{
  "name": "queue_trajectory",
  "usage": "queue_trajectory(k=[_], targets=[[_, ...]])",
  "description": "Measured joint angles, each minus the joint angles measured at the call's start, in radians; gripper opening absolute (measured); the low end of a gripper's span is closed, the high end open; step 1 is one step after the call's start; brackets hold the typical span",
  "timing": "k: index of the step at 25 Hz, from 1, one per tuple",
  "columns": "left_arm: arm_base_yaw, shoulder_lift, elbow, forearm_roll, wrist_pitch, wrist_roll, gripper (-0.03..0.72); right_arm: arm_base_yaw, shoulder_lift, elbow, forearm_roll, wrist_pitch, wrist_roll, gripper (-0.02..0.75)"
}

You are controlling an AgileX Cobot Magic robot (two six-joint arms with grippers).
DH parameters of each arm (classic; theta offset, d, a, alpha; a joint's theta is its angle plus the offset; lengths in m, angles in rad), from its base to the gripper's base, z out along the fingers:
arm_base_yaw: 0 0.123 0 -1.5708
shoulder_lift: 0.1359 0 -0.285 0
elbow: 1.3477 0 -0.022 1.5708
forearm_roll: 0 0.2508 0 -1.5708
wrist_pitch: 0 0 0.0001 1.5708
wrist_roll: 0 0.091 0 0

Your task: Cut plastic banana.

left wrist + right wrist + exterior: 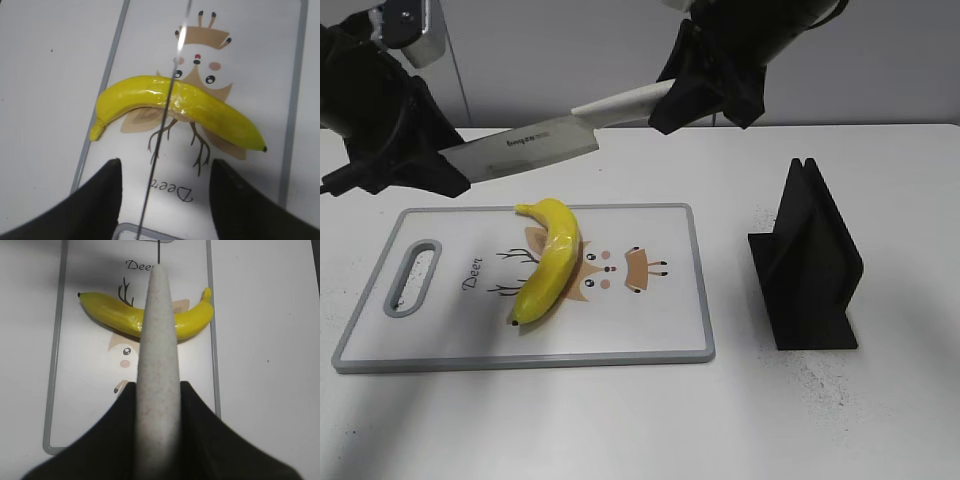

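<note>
On the white worktop (620, 420) lies a grey-rimmed cutting board (620, 330) with a deer print, the glossy yellow banana (550, 262) curved across it. A black stand (810, 265) sits right. Above, the right end effector (705, 90) pinches a knife (535, 145); the left end effector (165, 200) is spread around the blade's end.

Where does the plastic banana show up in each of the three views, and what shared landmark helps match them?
Exterior view: plastic banana lies left of centre on the cutting board, under the knife blade.
Left wrist view: it crosses mid-frame, with the blade edge over it.
Right wrist view: upper middle, partly hidden by the knife handle.
Shared landmark: the deer drawing printed on the board.
</note>
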Motion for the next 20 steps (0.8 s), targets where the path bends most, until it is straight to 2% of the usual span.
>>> queue_trajectory(k=[2, 4, 11, 14, 20], targets=[[-0.004, 0.007, 0.000, 0.011, -0.036, 0.001, 0.510, 0.000, 0.000, -0.002, 0.001, 0.000, 0.000, 0.169], [-0.004, 0.007, 0.000, 0.013, -0.064, 0.002, 0.438, -0.002, 0.000, -0.002, 0.001, 0.000, 0.000, 0.169], [-0.004, 0.007, 0.000, 0.013, -0.094, 0.008, 0.046, -0.031, 0.000, -0.002, 0.055, -0.003, -0.019, 0.169], [-0.008, 0.007, 0.000, 0.014, -0.104, 0.026, 0.008, -0.047, 0.004, -0.002, 0.087, -0.002, -0.050, 0.172], [-0.010, 0.007, 0.000, -0.008, -0.134, 0.038, 0.006, -0.048, 0.007, -0.004, 0.063, -0.015, -0.056, 0.172]])
